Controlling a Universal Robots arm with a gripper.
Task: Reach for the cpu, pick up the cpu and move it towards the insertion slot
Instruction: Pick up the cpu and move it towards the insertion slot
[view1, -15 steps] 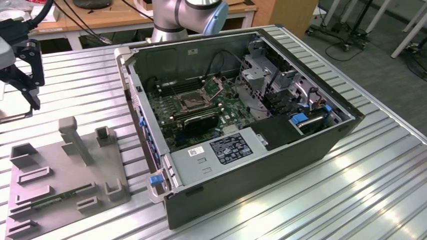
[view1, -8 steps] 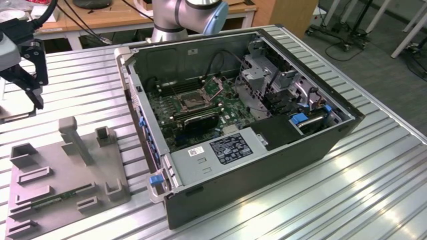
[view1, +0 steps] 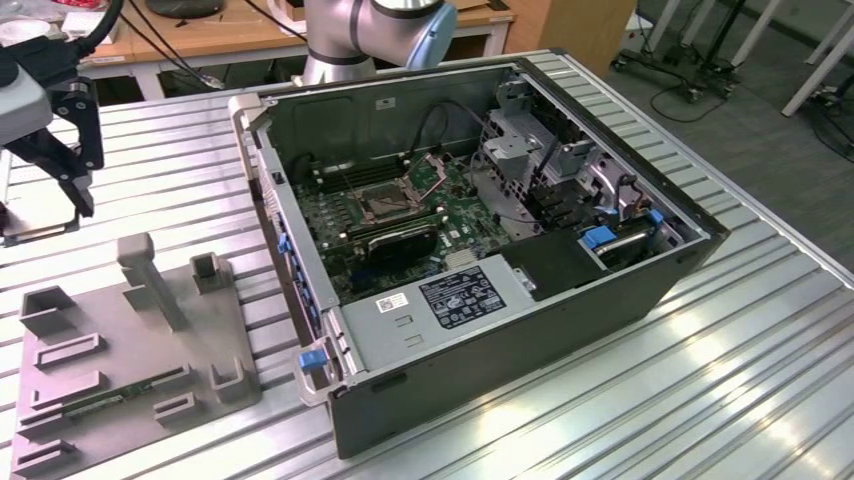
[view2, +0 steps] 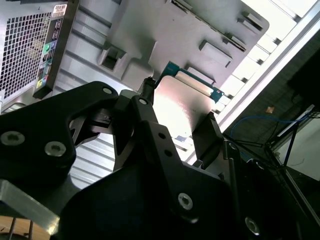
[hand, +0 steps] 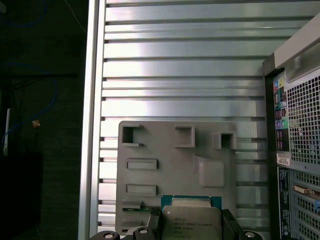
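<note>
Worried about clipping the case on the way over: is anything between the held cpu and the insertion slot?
Yes. The cpu sits in the gripper outside the computer case, and the case's near side wall rises between it and the insertion slot.

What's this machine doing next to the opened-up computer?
The robot's hand holds a small square computer chip between its fingers, lifted above the grey plastic tray on the metal table. The chip's socket sits inside the open computer case, off to the exterior view's right of the hand.
</note>
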